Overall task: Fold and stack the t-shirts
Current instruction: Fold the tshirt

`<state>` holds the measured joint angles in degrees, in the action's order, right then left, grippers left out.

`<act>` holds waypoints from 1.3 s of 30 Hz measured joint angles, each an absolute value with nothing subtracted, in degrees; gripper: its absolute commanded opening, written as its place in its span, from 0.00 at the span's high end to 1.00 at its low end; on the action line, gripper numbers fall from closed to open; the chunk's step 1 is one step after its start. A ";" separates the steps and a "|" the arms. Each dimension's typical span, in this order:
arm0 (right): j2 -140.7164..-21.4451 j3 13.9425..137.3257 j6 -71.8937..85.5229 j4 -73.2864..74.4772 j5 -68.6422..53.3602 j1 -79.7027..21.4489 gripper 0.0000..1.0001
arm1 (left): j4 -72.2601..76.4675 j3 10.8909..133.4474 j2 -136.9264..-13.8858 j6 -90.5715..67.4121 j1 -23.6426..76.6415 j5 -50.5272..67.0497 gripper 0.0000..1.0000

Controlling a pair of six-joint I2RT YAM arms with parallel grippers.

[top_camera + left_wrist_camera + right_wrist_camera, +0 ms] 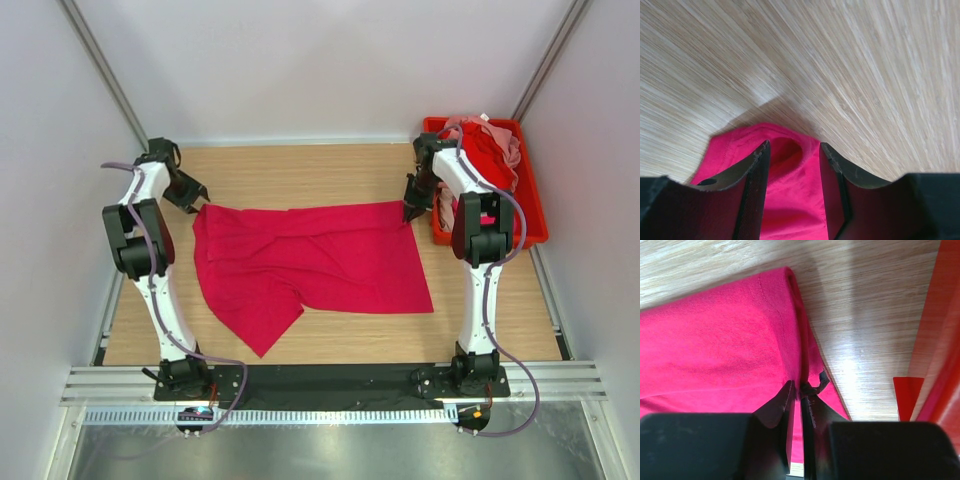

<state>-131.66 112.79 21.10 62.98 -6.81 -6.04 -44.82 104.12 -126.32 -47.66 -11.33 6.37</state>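
Observation:
A crimson-magenta t-shirt (310, 262) lies spread across the wooden table, with one flap trailing toward the near left. My left gripper (196, 198) is at the shirt's far left corner. In the left wrist view its jaws (792, 150) stand apart, straddling a raised hump of the cloth (790, 205) without pinching it. My right gripper (410, 212) is at the far right corner. Its fingers (801, 387) are shut on the hem of the shirt (715, 350), with a fold of cloth squeezed between them.
A red plastic bin (536, 215) stands at the far right, just beyond my right arm, with more red and pale pink t-shirts (490, 150) heaped in it. Its wall (940, 315) is close beside my right gripper. White walls enclose the table.

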 measured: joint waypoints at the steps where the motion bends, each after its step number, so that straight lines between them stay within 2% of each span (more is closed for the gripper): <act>1: -131.66 112.79 21.08 62.98 -6.81 -6.07 0.84 | -44.82 104.12 -126.54 -47.62 -11.33 6.07 0.57; 5: -131.66 112.79 21.10 63.00 -6.76 -6.26 0.84 | -45.25 104.92 -128.31 -47.16 -11.33 5.15 0.60; 8: -131.66 112.79 21.08 63.02 -6.59 -6.33 0.85 | -45.30 105.08 -129.40 -46.54 -11.33 4.99 0.69; 9: -131.66 112.79 21.08 63.00 -6.50 -6.31 0.85 | -45.32 105.08 -129.73 -46.39 -11.33 4.97 0.77; 11: -131.66 112.79 21.06 63.00 -6.11 -6.33 0.85 | -45.32 105.10 -129.95 -46.24 -11.33 4.93 0.85; 12: -131.66 112.79 21.06 63.02 -5.89 -6.33 0.87 | -45.30 105.10 -129.95 -46.13 -11.35 4.73 0.91; 15: -131.66 112.68 20.97 63.00 -5.10 -6.33 0.92 | -45.21 105.10 -129.95 -45.58 -11.46 4.19 1.00; 17: -131.66 112.38 20.84 62.98 -4.45 -6.33 0.99 | -45.19 105.32 -129.97 -44.77 -11.64 3.99 1.00; 21: -131.66 110.93 20.62 62.67 -2.44 -6.33 0.98 | -45.04 106.61 -130.13 -43.94 -12.47 4.23 1.00; 25: -131.85 110.59 20.25 62.57 -0.47 -6.57 0.84 | -44.29 106.83 -130.23 -43.51 -13.30 6.00 1.00; 26: -131.90 110.65 20.23 62.54 -0.23 -6.70 0.76 | -43.94 106.56 -130.23 -43.51 -13.34 6.31 1.00; 29: -132.05 111.66 20.14 62.74 0.05 -7.05 0.62 | -42.57 105.06 -130.19 -43.44 -13.37 6.81 1.00; 30: -132.14 112.22 20.21 62.83 0.05 -7.16 0.54 | -42.46 104.53 -130.19 -43.40 -13.37 6.85 1.00; 31: -132.22 113.12 20.47 62.87 0.08 -7.29 0.51 | -42.28 104.33 -130.10 -43.31 -13.43 7.09 1.00; 33: -132.51 115.59 20.49 62.96 0.16 -7.33 0.45 | -42.13 104.31 -129.91 -43.22 -13.47 7.16 1.00; 39: -136.05 128.42 20.62 63.66 0.73 -7.33 0.46 | -42.00 104.33 -129.80 -43.22 -13.52 7.20 1.00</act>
